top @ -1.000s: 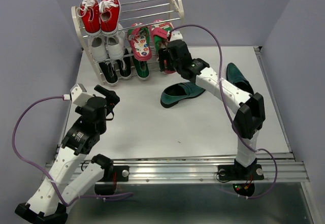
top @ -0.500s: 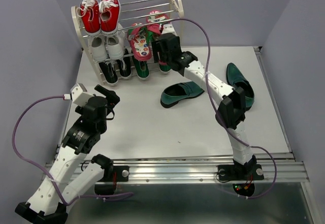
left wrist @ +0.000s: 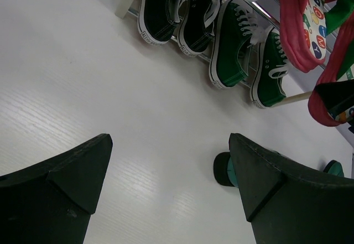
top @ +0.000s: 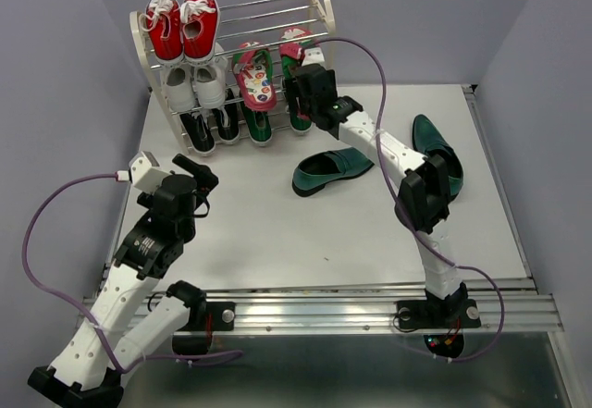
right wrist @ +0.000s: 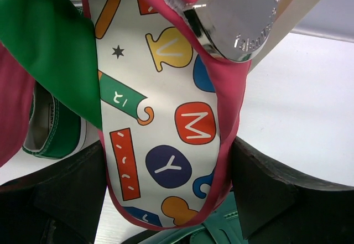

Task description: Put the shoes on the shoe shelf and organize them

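Observation:
The shoe shelf (top: 323, 6) stands at the table's back left. One red-pink flip-flop (top: 255, 79) leans on its middle tier. My right gripper (top: 299, 91) is shut on the heel of the second flip-flop (top: 294, 42), holding it against the middle tier beside the first. In the right wrist view the patterned insole (right wrist: 166, 117) fills the space between my fingers (right wrist: 271, 194). Green canvas sneakers (top: 258, 124) sit on the bottom tier. Two dark green loafers lie on the table, one (top: 330, 170) in the middle, one (top: 437, 147) to the right. My left gripper (top: 191, 173) is open and empty.
Red sneakers (top: 182, 24) occupy the top tier's left end, white sneakers (top: 194, 84) the middle tier's left, black sneakers (top: 199, 130) the bottom left. The left wrist view shows the black (left wrist: 166, 6) and green sneakers (left wrist: 235, 45). Purple walls close in on three sides.
My right arm has carried the flip-flop back and slightly down at the shelf's middle tier. The left arm has not moved.

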`<action>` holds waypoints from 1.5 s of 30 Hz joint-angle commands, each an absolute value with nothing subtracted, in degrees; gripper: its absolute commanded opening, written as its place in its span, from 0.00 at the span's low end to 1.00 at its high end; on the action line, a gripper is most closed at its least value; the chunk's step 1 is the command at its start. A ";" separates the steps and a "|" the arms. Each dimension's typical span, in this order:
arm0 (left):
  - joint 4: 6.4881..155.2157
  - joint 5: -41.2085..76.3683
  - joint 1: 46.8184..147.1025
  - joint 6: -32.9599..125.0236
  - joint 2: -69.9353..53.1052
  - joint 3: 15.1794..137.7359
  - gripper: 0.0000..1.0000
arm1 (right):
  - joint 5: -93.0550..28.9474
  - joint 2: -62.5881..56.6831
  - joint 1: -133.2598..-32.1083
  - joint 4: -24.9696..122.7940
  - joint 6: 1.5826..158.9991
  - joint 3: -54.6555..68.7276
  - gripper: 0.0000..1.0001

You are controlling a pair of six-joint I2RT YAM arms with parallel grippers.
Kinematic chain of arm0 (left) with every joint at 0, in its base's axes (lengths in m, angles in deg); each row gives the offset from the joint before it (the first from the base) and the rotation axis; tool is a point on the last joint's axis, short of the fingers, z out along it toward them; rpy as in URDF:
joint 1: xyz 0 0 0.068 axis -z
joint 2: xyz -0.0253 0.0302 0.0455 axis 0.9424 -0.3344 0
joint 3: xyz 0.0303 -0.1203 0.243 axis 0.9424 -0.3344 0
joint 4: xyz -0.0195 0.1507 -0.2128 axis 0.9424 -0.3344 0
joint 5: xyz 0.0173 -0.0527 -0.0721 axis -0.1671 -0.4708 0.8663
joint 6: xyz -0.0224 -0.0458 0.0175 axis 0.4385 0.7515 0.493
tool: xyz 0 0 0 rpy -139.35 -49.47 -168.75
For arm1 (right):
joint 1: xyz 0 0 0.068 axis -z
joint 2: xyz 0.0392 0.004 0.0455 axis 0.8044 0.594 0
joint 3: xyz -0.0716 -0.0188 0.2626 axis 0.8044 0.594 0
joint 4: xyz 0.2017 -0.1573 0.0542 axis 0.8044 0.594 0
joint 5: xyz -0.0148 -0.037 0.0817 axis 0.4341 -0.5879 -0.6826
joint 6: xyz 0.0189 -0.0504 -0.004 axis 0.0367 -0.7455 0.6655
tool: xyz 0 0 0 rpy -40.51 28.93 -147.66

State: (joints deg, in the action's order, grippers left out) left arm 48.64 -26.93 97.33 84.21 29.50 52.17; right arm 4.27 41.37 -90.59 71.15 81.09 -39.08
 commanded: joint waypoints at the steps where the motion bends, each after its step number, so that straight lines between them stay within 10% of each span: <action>1: 49.04 -28.65 97.00 83.40 28.85 53.86 0.99 | 6.00 38.66 -90.73 62.82 80.33 -43.26 0.16; 38: 47.81 -29.71 97.00 83.58 29.46 54.39 0.99 | 3.45 49.46 -89.15 46.13 72.18 -51.80 0.38; 43: 47.55 -29.27 97.00 83.93 29.46 54.12 0.99 | 3.36 52.28 -89.15 44.98 72.07 -54.79 0.57; 45: 47.37 -29.27 96.92 84.02 29.46 54.21 0.99 | 4.15 52.46 -88.63 44.80 73.03 -54.35 0.80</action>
State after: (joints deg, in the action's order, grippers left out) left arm 47.61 -28.29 97.33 84.25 29.58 52.21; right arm 3.71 52.87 -89.46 55.76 73.16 -50.89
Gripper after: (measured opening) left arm 0.989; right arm 0.824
